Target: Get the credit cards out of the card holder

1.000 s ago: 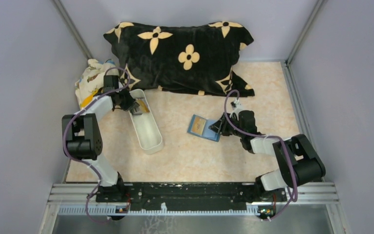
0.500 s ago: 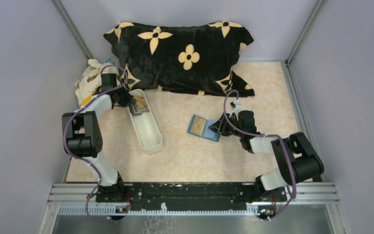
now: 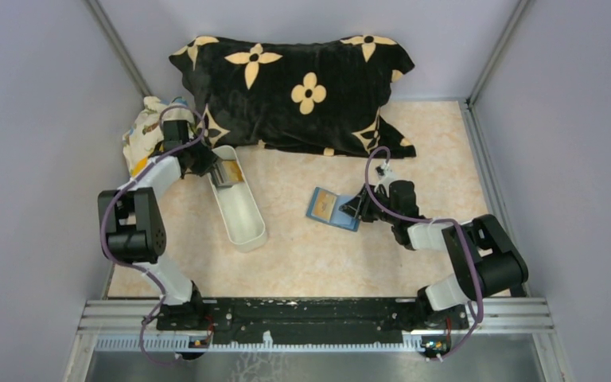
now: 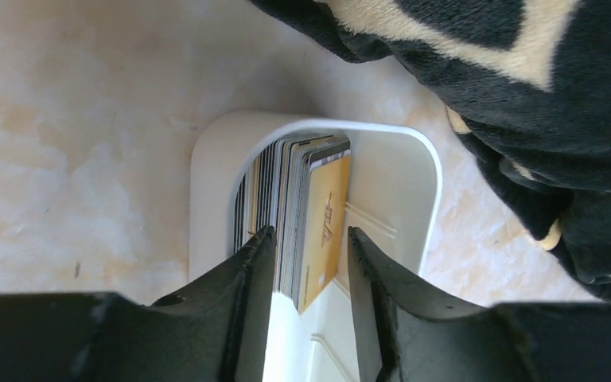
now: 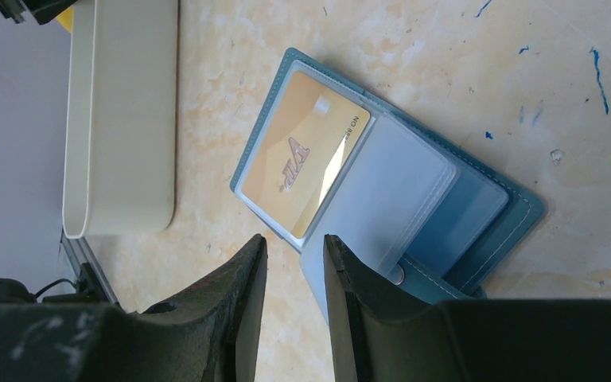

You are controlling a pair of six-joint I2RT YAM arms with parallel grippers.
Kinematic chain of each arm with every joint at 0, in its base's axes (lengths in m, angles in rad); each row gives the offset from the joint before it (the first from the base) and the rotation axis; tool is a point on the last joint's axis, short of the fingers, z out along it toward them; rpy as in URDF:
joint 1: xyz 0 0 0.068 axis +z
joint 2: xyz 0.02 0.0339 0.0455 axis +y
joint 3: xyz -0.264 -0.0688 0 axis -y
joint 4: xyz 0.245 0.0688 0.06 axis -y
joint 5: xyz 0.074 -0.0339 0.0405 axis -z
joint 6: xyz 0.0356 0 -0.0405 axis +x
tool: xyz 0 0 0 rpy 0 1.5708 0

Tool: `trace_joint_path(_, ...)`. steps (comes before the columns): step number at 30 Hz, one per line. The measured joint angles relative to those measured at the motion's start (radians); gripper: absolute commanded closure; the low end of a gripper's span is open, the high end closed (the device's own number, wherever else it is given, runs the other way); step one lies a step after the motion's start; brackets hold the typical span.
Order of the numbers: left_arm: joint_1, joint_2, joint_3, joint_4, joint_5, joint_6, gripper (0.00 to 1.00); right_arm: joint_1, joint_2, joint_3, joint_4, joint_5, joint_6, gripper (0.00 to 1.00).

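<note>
Left claw [image 4: 310, 239] gapes around one card stack [image 4: 286, 191]; right claw [image 5: 294, 243] gapes over one card holder [image 5: 477, 208].

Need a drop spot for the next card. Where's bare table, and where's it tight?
Bare: the patch between the white tray and the card holder; the near strip between those and the rail; back right, between the pillow and the right wall. Crowded: the tray's far end, where credit cards, left fingers, pillow and cloth bundle meet.
</note>
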Motion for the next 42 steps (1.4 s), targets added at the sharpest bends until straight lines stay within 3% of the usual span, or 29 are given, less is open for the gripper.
trace_joint_path(2,-0.006,-0.051,-0.022,0.0,-0.021,-0.001,0.45,0.0,0.0,0.0,0.0,0.0,0.002,0.67)
trace_joint_path(7,-0.059,-0.256,-0.09,0.042,-0.086,-0.001,0.44,0.0,0.0,0.0,-0.004,0.002,0.003,0.67)
trace_joint_path(8,-0.086,-0.299,-0.106,0.063,-0.099,-0.001,0.44,0.0,0.0,0.0,-0.006,0.004,0.003,0.75)
trace_joint_path(13,-0.3,-0.441,-0.158,0.172,-0.159,0.007,0.47,0.0,0.0,0.003,-0.033,0.016,-0.013,0.99)
trace_joint_path(16,-0.404,-0.45,-0.192,0.277,-0.127,0.019,0.48,0.0,0.0,0.011,-0.058,0.019,-0.026,1.0)
trace_joint_path(19,-0.462,-0.404,-0.242,0.385,-0.057,0.022,0.49,0.0,-0.002,0.031,-0.08,0.019,-0.043,1.0)
trace_joint_path(25,-0.542,-0.139,-0.27,0.528,0.046,0.034,0.49,0.018,-0.003,0.08,-0.149,0.032,-0.077,1.0)
trace_joint_path(31,-0.58,0.053,-0.28,0.6,0.122,0.033,0.48,0.134,-0.007,0.092,-0.211,0.074,-0.093,1.0)
trace_joint_path(42,-0.618,0.126,-0.263,0.637,0.233,-0.012,0.5,0.143,-0.066,0.078,-0.362,0.171,-0.146,1.0)
